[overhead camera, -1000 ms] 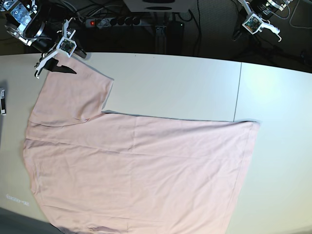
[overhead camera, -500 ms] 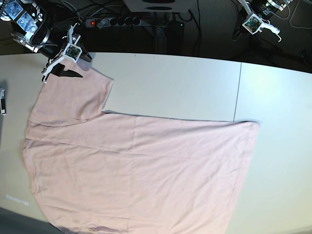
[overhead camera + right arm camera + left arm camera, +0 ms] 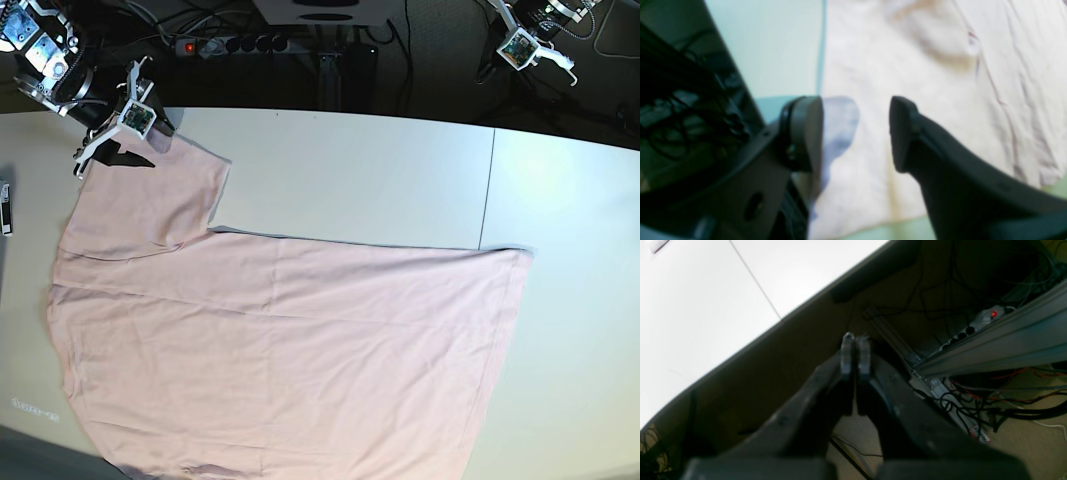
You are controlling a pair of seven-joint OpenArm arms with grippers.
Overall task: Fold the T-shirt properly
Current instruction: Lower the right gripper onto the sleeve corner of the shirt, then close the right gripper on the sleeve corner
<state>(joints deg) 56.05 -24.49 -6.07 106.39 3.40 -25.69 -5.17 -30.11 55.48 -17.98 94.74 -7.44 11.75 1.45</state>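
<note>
Left wrist view: left gripper (image 3: pixel 856 351) — jaws pressed together, empty, off the table (image 3: pixel 700 306).
Right wrist view: right gripper (image 3: pixel 857 133) — jaws wide apart, holding nothing, over the T-shirt (image 3: pixel 923 83).
Base view: T-shirt (image 3: pixel 290 350) spread flat, sleeve end under right gripper (image 3: pixel 105 135).

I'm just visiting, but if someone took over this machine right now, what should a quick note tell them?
Left gripper: shut, empty, raised beyond the table's far edge.
Right gripper: open, holding nothing, over the sleeve end at the far corner.
T-shirt: spread flat, plain side up, on the white table; one sleeve points toward the far edge.
Done: shirt laid out. Left: all the folds.
</note>
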